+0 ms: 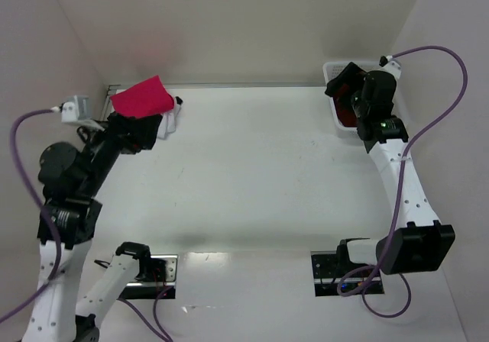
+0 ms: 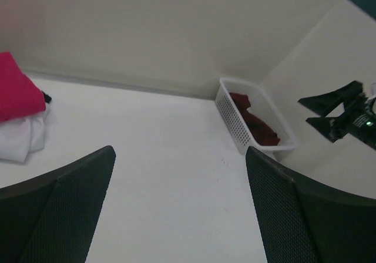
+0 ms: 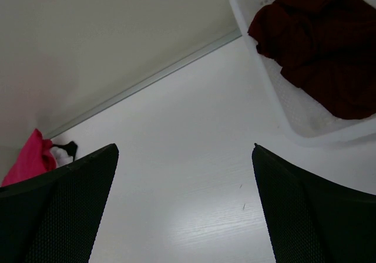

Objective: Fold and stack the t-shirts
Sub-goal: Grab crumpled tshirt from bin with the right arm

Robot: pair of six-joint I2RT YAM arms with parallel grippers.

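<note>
- While both arms hang above the white desk [image 1: 252, 182], the left pincer [image 2: 179, 151] is spread wide w/ nothing between its fingers; only desk surface shows in the gap
- right pincer [image 3: 185, 148] is likewise spread wide and grips nothing; in the top view it sits over the white mesh basket [image 3: 265, 84] at the far right corner of the desk
- dark maroon t-shirt [image 3: 317, 46] lies crumpled and unfolded inside the basket; some basket floor shows beside it
- bright pink-red t-shirt [image 1: 141, 98] is folded to a small rectangle at the far left corner, close to the back wall; it rests on top of the white t-shirt [image 2: 20, 137], which bulges out beneath it
- a small black bit pokes out at the stack's edge; too small to tell what it is
- in the top view the left pincer is just beside that stack, on its near side; in the left wrist view the stack sits off to the left of the fingers, apart from them
- stack and basket are well apart, at opposite ends of the desk's far edge
- a purple cable loops off each arm; black base plates sit at the near edge
</note>
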